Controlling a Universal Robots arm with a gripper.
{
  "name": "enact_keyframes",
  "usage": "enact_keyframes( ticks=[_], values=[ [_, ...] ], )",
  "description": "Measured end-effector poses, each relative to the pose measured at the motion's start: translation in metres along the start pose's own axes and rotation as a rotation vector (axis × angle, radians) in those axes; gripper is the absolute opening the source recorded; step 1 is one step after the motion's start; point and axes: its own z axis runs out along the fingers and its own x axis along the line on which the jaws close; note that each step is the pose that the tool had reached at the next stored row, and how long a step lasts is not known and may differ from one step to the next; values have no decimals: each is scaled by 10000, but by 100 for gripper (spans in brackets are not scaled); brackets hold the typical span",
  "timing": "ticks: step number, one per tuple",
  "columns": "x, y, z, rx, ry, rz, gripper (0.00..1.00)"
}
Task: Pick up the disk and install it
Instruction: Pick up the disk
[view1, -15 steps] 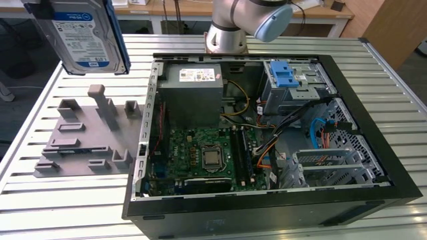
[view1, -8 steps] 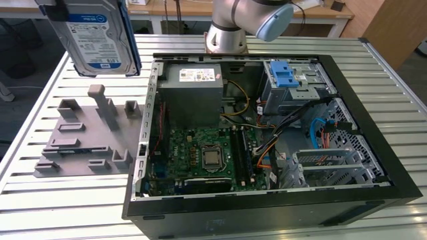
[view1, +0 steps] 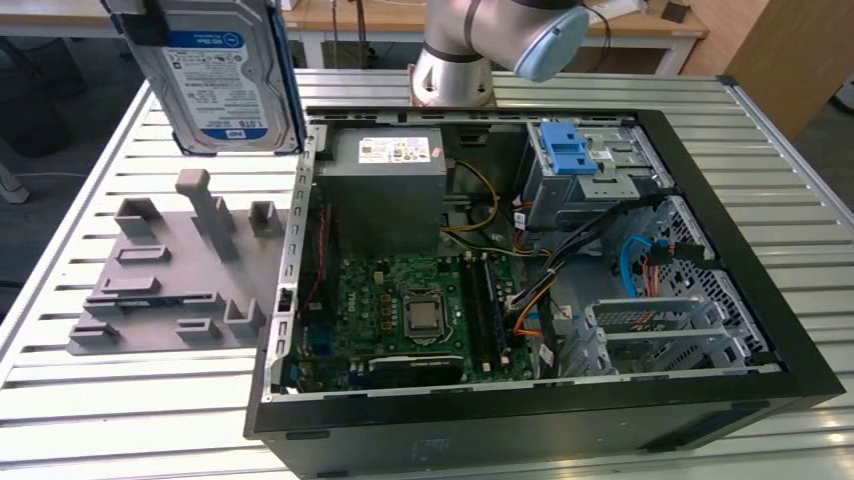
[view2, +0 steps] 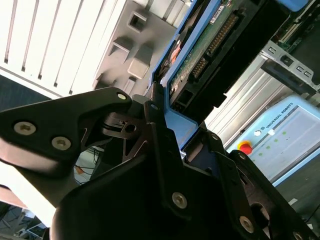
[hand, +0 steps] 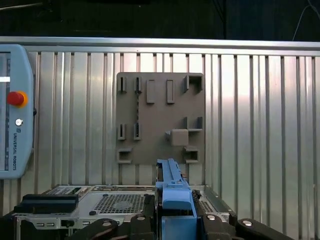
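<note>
disk (view1: 227, 80): silver, blue-white label | fixture plate (view1: 160, 290): grey | motherboard (view1: 400, 285): green

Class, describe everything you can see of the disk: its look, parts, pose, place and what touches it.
The disk is a flat silver-metal drive with a blue-and-white label and blue plastic side rails. The second wrist view shows a green circuit board on its other face. It hangs upright, raised off the table, near the grey fixture plate, clamped edge-on in the gripper.

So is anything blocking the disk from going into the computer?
Nothing visible does. The gripper holds the disk up in the air beside the computer, whose side is open, with only air between them.
</note>
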Motion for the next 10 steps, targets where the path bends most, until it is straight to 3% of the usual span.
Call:
enact_keyframes(
  ticks=[10],
  values=[
    [55, -227, -8, 0, 0, 1, 36]
  ],
)
